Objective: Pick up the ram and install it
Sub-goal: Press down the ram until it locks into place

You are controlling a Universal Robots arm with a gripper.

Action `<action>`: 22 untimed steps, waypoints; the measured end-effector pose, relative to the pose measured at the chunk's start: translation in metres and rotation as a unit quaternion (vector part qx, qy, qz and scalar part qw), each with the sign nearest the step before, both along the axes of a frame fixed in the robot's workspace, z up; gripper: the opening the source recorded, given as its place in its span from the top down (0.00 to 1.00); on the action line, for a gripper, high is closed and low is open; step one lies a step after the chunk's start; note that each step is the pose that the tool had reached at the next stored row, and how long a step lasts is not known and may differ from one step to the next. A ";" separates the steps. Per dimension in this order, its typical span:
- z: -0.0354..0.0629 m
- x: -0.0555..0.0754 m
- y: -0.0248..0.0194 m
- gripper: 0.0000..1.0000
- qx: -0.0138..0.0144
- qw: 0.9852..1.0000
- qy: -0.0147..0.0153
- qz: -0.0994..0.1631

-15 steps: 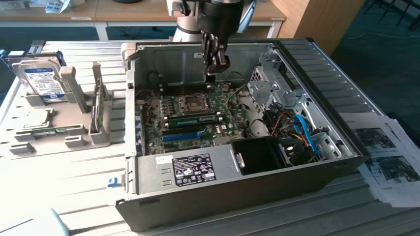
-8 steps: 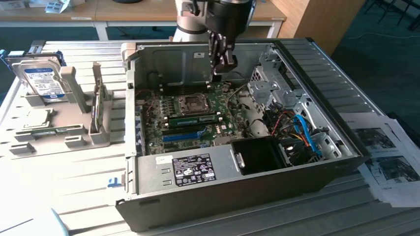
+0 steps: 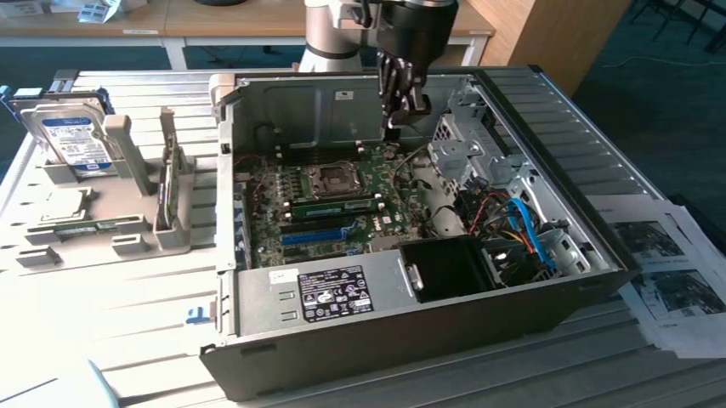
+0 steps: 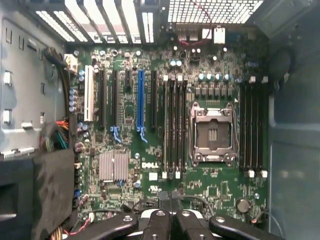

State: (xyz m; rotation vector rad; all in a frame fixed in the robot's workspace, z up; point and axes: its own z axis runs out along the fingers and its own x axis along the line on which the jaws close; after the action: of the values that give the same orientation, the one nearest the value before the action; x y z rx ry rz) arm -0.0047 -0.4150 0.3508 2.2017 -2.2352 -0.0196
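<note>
Gripper (image 3: 397,115) hangs inside the open computer case (image 3: 567,136), fingers pressed together, holding nothing, above the motherboard (image 4: 220,185). 1 ram (image 3: 337,206) lies seated in a slot, beside the processor socket (image 4: 212,132).

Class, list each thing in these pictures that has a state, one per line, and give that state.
Computer case: side panel off, lying open.
Gripper: above the motherboard, fingers shut, holding nothing.
Ram: seated upright in a slot beside the processor socket.
Processor socket: empty, no chip fitted.
Hard drive: standing upright in the grey holder.
Blue expansion slot: empty.
</note>
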 end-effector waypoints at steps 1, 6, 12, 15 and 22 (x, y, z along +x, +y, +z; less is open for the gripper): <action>0.0000 0.001 0.0000 0.90 0.000 1.000 0.000 0.000; -0.0001 0.001 0.0001 0.90 0.000 1.000 0.000 0.000; -0.0039 0.001 0.0000 0.90 0.000 1.000 0.000 0.000; -0.0073 0.001 0.0000 0.90 0.000 1.000 0.000 0.000; -0.0161 0.001 0.0000 0.90 0.000 1.000 0.000 0.000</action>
State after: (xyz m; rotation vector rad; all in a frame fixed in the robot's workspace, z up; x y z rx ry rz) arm -0.0038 -0.4150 0.3347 2.2019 -2.2355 -0.0194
